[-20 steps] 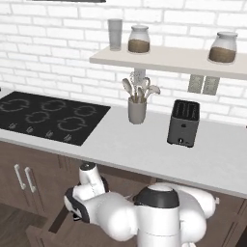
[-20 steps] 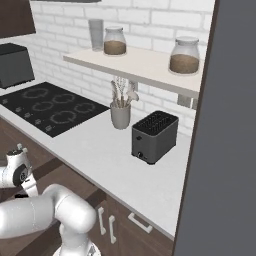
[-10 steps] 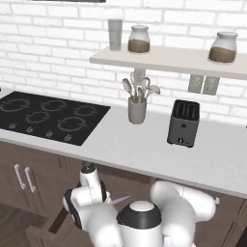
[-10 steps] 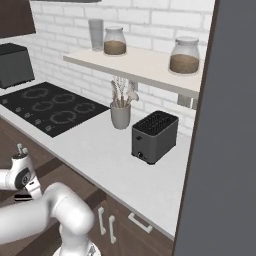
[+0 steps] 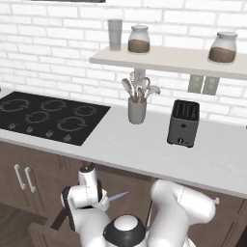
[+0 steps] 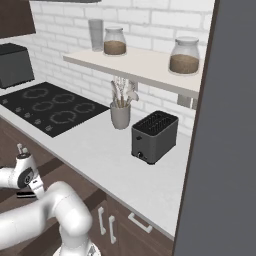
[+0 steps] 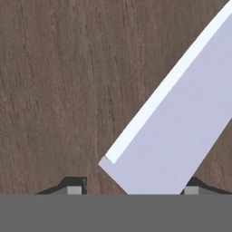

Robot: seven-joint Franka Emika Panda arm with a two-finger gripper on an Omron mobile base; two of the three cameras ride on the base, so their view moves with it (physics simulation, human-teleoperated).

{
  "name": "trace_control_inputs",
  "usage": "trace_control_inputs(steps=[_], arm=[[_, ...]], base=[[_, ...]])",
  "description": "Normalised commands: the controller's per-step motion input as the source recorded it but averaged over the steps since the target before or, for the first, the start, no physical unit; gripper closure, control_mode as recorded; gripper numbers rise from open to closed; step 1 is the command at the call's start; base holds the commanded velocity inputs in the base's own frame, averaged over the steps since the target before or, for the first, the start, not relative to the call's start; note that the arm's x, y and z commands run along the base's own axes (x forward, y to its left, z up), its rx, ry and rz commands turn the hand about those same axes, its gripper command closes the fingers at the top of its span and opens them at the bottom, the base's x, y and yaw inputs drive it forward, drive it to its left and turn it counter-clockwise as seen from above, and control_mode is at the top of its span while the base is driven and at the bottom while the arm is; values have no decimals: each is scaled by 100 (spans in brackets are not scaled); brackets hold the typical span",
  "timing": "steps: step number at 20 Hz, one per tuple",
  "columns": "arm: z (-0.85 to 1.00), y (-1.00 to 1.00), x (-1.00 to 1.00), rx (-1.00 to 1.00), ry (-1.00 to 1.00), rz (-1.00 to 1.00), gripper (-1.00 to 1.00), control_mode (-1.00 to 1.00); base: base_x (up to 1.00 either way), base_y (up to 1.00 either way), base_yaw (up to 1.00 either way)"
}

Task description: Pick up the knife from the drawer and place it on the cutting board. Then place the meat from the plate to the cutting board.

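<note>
In the hand view the knife's silver-grey blade (image 7: pixel 176 122) lies slanted on the brown wooden bottom of the drawer (image 7: pixel 54 90). My gripper (image 7: pixel 133 189) is open and straddles the blade's near end. The left fingertip (image 7: pixel 74 188) stands clear of the blade and the right one is close against its edge. From the left base view my hand hangs low under the counter edge, over the open drawer (image 5: pixel 50 224). The blade tip (image 5: pixel 118 196) pokes out to the hand's right. The handle is hidden. The cutting board, the meat and the plate are out of view.
On the grey counter (image 5: pixel 144 149) sit a black cooktop (image 5: pixel 48 116), a utensil holder (image 5: pixel 137 110) and a dark toaster (image 5: pixel 183 124). A shelf (image 5: pixel 169 60) above carries jars. Cabinet doors with handles (image 5: pixel 21 176) stand left of the drawer.
The hand has sunk a little lower at the drawer and has turned. The blade tip now shows beside the hand.
</note>
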Motion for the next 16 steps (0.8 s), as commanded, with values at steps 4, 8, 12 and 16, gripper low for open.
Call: trace_control_inputs(steps=[4,8,12,16], arm=[[-64,44,7,-2,0,-2,100,-100],[-95,77,-51,-8,5,-1,100,-100],[-59,90,-100,-5,1,0,100,-100],[-16,72,-100,-2,5,0,100,-100]], base=[[0,0,0],[0,0,0],[0,0,0],[0,0,0]])
